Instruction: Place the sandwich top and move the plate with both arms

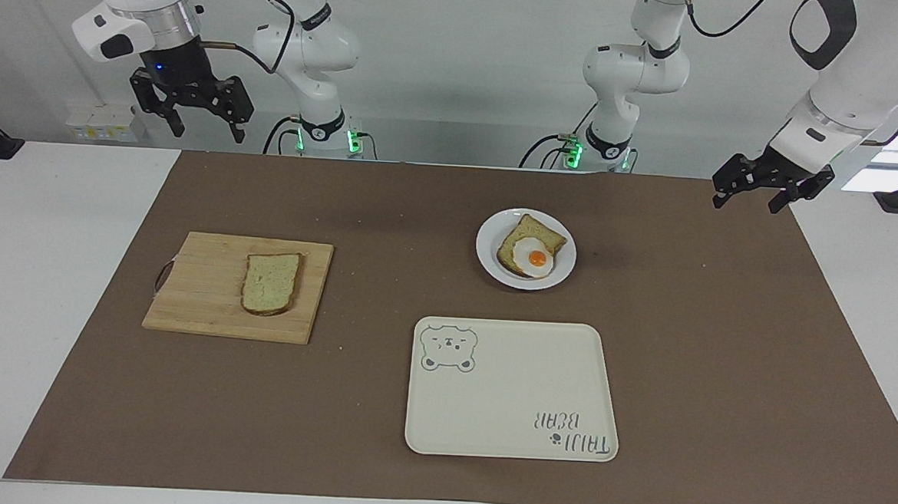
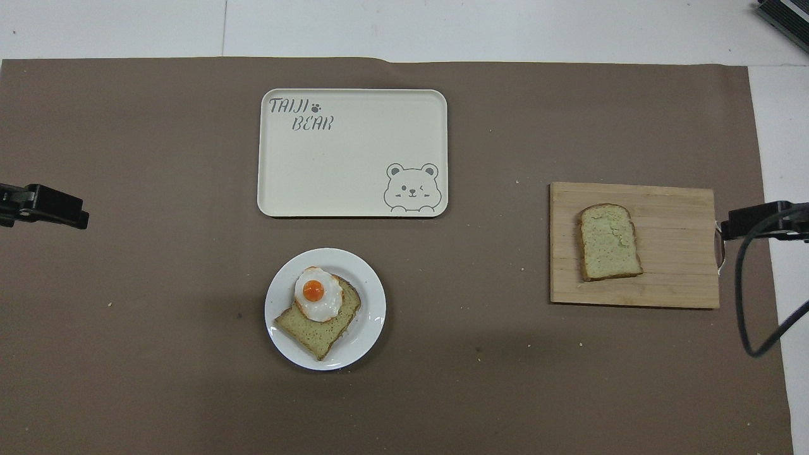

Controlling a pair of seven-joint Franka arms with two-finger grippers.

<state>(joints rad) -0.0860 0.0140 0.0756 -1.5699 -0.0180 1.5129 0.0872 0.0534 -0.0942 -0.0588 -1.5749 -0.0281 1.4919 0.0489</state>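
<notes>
Gripping the flat bread [image 1: 271,283] on the board [image 1: 208,301], toward the right arm's end, you risk jamming fingertips into wood. Both grippers, right [image 1: 193,108] and left [image 1: 767,186], hang raised with fingers spread, holding nothing. Dropped off-centre, it could slide off the egg [image 1: 533,258] on the plate [image 1: 488,246], just nearer the robots than the tray [image 1: 510,439].

Robot lab set up as a mock kitchen.

A white worktop [image 1: 49,262] carries a brown paper mat [image 1: 720,358]. Two white arms [image 1: 306,52] stand bolted at its edge against a bare pale wall, cables trailing, green lights [image 1: 354,136] glowing at their bases. The kitchen props are few: a cutting board [image 1: 209,285], a plate [image 1: 487,258], a bear-printed tray [image 1: 503,393].
</notes>
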